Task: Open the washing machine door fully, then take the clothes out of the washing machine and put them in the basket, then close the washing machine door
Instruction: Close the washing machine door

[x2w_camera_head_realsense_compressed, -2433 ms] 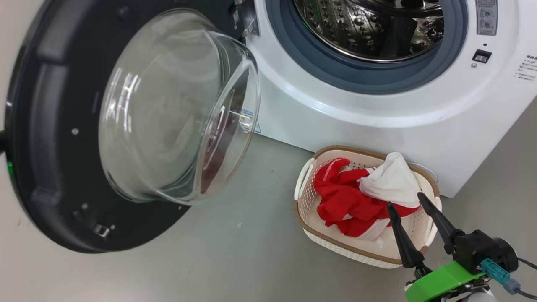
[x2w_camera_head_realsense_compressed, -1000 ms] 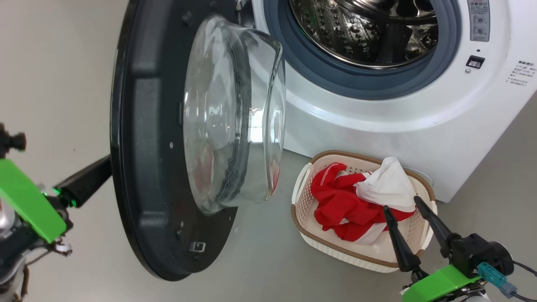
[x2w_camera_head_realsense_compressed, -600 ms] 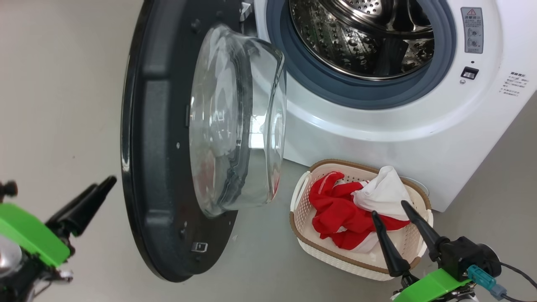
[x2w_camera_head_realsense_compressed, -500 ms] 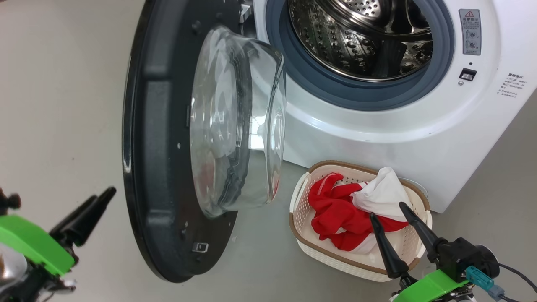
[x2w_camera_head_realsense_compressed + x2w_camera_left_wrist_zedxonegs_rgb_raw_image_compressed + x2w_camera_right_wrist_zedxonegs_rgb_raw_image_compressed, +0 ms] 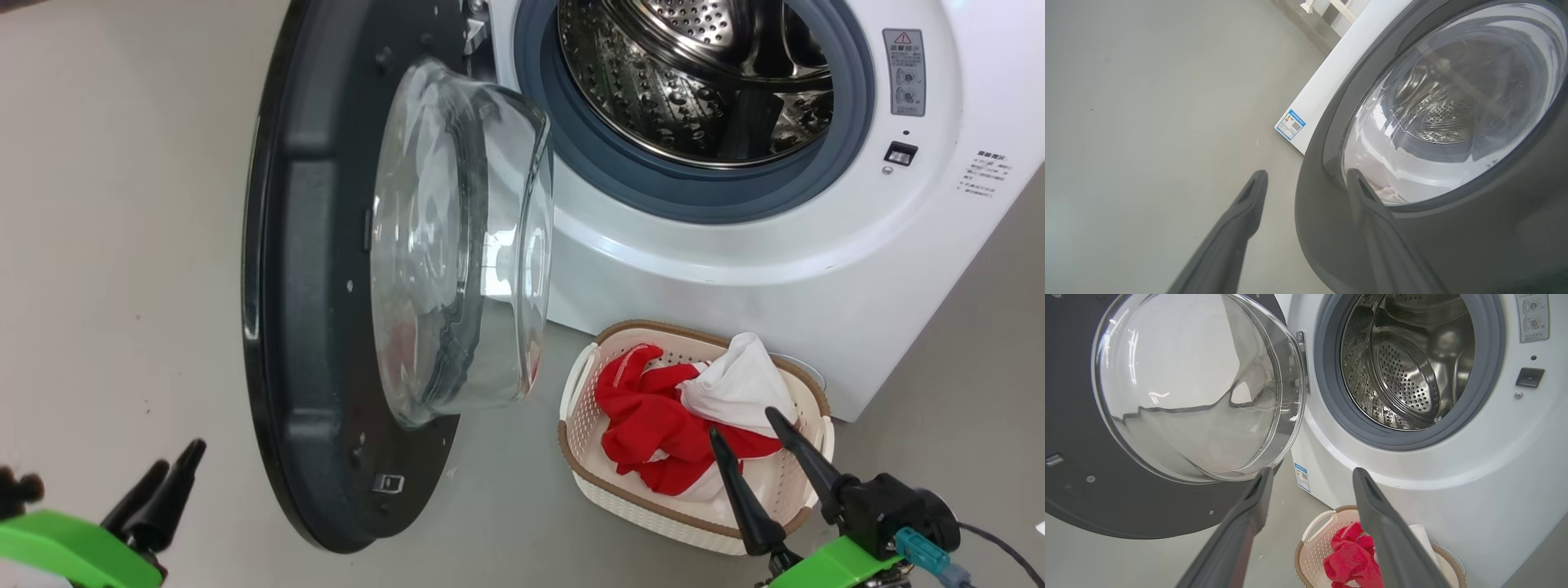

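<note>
Washing machine door (image 5: pixel 326 269): half open, upright, edge-on. Outer face toward left jaws, spread, near lower rim; left arm nearer for closing push. Right jaws spread over basket (image 5: pixel 645 510); clothes (image 5: pixel 653 425) inside, on floor at washing machine (image 5: pixel 735 269) foot.

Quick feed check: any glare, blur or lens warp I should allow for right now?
Head view: sharp, with white glare streaks on the washing machine door glass. Left wrist view: left gripper fingers soft, door glass hazy. Right wrist view: drum crisp, right gripper fingers slightly soft, wide-angle bowing at the edges.
</note>
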Controlling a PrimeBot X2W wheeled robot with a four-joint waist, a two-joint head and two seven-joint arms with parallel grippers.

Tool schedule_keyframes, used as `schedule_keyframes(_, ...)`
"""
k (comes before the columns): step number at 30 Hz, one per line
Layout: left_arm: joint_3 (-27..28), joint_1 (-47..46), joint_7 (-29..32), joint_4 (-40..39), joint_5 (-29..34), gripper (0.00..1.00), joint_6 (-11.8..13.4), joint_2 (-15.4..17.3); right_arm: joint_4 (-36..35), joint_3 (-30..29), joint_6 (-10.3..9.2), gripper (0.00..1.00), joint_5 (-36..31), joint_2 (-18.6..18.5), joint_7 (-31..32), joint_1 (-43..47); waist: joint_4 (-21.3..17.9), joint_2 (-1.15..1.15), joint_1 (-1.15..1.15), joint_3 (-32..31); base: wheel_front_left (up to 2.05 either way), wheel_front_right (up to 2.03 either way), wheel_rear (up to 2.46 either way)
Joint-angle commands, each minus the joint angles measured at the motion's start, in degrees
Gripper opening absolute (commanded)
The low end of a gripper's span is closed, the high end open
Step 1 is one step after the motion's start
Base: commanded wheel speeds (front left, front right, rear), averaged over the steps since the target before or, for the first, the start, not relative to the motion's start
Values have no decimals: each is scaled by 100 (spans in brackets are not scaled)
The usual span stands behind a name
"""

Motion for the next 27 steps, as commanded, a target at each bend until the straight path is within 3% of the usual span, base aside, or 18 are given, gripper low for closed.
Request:
schedule_keyframes(1,180,-69,-186,-19,32,100,-38,237,-132,131,36,100,57,3,-37,0,-6,0,0,-14,0,0,0)
schedule_keyframes(10,-400,255,-1387,364,329,100,-38,2,-173,144,36,100,84,62,-37,26,-8,0,0,-26,0,0,0)
schedule_keyframes(16,-507,238,-1703,573,714,100,-38,-180,-173,149,36,100,89,84,-37,-36,7,0,0,5,0,0,0)
schedule_keyframes(20,77,230,-1727,628,1425,100,-38,-448,-209,118,36,100,101,102,-37,-57,18,0,0,-12,0,0,0)
schedule_keyframes(27,1409,605,-1730,134,3345,100,-38,-1171,-328,43,36,100,154,145,-37,-51,-4,0,0,-70,0,0,0)
